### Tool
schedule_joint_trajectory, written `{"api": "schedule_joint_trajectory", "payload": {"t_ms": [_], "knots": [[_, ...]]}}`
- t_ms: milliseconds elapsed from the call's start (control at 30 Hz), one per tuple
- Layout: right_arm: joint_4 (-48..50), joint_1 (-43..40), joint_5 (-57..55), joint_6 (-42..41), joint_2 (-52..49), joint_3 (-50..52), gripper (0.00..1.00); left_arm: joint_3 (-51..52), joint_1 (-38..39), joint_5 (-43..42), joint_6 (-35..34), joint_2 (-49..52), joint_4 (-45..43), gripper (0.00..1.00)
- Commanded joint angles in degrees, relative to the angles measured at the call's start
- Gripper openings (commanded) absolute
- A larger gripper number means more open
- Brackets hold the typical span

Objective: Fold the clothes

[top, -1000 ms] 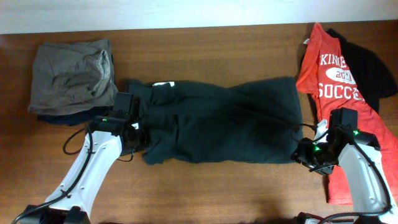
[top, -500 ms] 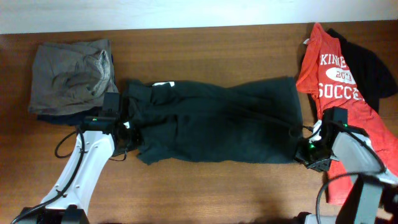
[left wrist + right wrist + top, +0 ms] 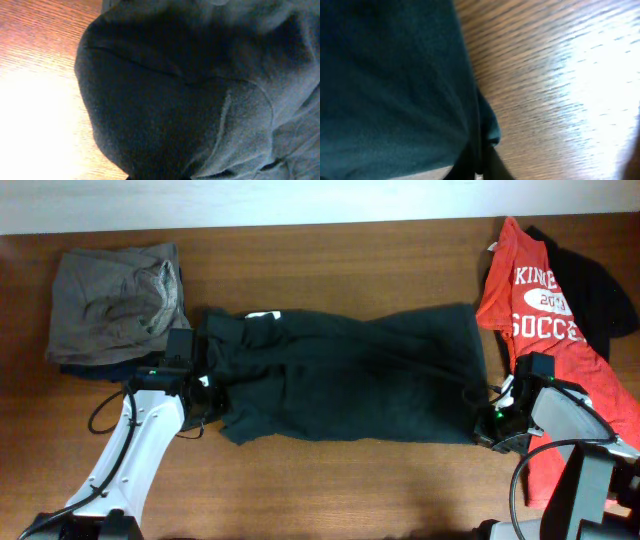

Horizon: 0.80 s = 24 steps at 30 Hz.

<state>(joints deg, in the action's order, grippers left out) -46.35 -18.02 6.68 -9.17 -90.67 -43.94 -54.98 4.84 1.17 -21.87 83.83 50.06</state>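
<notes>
Nearest, left gripper (image 3: 207,398) and right gripper (image 3: 490,423) sit at the near corners of the dark green garment (image 3: 350,380); the left claw is shut and the right one is nearly shut, still closing. The garment lies spread lengthwise mid-table (image 3: 350,480), the arms placed at its ends probably to carry the near edge over. Farther back are a grey folded pile (image 3: 115,300) at left and a red shirt (image 3: 545,310) at right, likely waiting.

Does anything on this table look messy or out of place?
Nothing looks spilled or damaged. The dark green garment lies rumpled mid-table, bunched at its left end. The red soccer T-shirt sprawls unfolded at the right, partly over a black garment.
</notes>
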Motion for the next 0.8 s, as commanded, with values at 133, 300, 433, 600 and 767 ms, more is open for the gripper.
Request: {"api": "schedule_joint_trajectory", "payload": {"t_ms": [133,300,433,600,767], "knots": [[-6.62,-0.33,1.05,-2.29,0.48,-2.75,0.04,-2.32,-1.66,2.32,0.92,-0.35,4.09,0.01],[-12.17,-0.37,1.05,-2.27,4.74,-7.30,0.04,-7.85,-2.27,2.80,0.94,-0.66,10.67,0.01],[-16.02,-0.37,1.25,-2.23,8.68,-10.23,0.04,-10.91,-2.27,3.45,0.96,-2.21,14.16,0.00],[-21.05,-0.37,2.29,-2.08,15.39,-12.90,0.04,-11.69,-2.27,3.45,2.12,-6.80,15.87,0.00],[-24.20,-0.37,4.11,-2.08,21.92,-14.86,0.04,-11.69,-2.29,4.72,2.21,-10.78,17.27,0.01]]}}
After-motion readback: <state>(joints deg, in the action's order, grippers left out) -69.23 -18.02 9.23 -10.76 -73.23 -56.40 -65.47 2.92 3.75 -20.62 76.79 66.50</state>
